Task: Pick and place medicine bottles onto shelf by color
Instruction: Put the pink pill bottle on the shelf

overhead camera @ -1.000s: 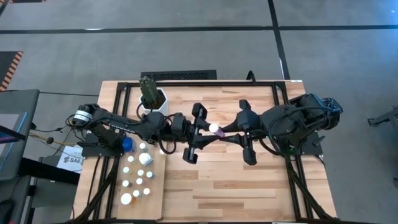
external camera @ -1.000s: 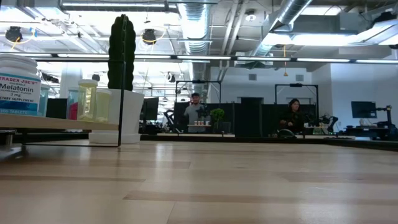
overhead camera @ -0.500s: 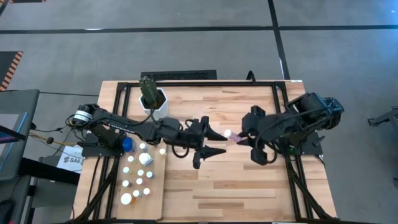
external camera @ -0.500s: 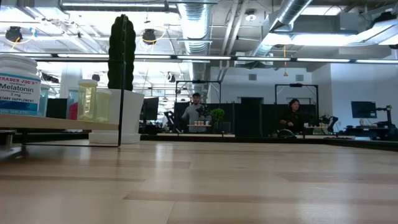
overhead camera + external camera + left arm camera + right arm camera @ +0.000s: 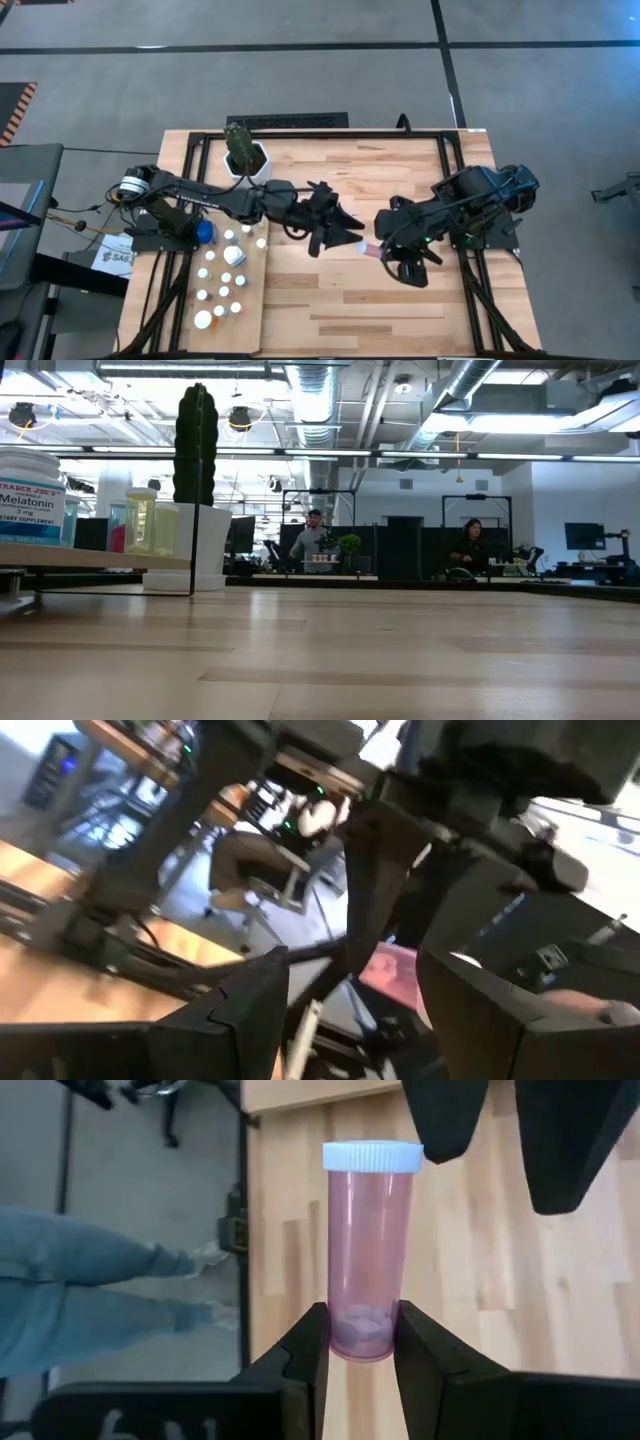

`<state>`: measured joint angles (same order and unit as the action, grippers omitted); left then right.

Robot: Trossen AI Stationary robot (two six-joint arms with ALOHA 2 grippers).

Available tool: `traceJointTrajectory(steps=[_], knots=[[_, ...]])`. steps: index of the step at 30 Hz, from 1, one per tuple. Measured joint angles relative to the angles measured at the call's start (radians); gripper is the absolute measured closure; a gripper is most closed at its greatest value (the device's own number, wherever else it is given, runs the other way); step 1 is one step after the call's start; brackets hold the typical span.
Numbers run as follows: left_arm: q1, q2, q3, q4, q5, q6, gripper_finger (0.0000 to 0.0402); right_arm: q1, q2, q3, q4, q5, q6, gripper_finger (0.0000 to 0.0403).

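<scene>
A pink medicine bottle (image 5: 370,1250) with a white cap is in my right gripper (image 5: 362,1345), which is shut on it above the middle of the table (image 5: 370,250). My left gripper (image 5: 338,230) stands open just left of the bottle's cap. Its fingers are level and point at the bottle (image 5: 390,970) without touching it. The pale shelf (image 5: 252,312) lies at the table's near left, with several white-capped bottles (image 5: 222,285) standing on it. Neither gripper shows in the low view. My right gripper pinches the bottle's bottom end (image 5: 362,1332) between its two fingers (image 5: 305,1350). It comes from the table's right, slanting downward. The bottle sticks out beyond the fingertips, with the cap (image 5: 372,1155) farthest from the gripper, and is lifted clear of the table.
A white pot with a cactus (image 5: 247,160) stands at the far left, behind the shelf. In the low view a Melatonin bottle (image 5: 30,490) and other bottles sit on the shelf board (image 5: 100,560). People sit in the room beyond. Bare planks (image 5: 340,310) lie near the front edge.
My left gripper has opened and let go of the pink bottle, rolled its wrist and moved a little toward the table's near edge. My right gripper, still shut on the bottle, has tipped downward and carried it toward the table's near edge.
</scene>
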<state>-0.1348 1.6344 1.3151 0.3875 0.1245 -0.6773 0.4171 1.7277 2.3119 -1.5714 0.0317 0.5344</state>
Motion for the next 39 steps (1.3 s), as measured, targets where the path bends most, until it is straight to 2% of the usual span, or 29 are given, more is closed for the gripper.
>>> traceJointTrajectory(steps=[6,10,20,25,30,39], knots=[[-0.022,0.0,0.0,-0.06,0.023,-0.002,0.0193,0.0,0.009,0.0,0.001,-0.035,-0.005,0.0305],[-0.02,0.0,0.0,-0.089,-0.015,-0.04,0.0193,-0.001,0.01,0.001,0.0,-0.088,0.0,0.0305],[-0.015,0.0,0.0,-0.072,-0.035,-0.102,0.0193,-0.014,0.014,0.001,0.0,-0.157,0.05,0.0305],[-0.013,0.001,0.0,-0.01,-0.045,-0.132,0.0193,-0.013,0.014,0.001,0.0,-0.207,0.077,0.0305],[-0.024,0.001,0.0,0.027,-0.013,-0.147,0.0193,-0.039,0.014,0.001,0.0,-0.213,0.123,0.0305],[-0.063,0.002,0.0,0.005,-0.016,-0.15,0.0193,-0.105,0.014,0.001,0.0,-0.214,0.124,0.0305]])
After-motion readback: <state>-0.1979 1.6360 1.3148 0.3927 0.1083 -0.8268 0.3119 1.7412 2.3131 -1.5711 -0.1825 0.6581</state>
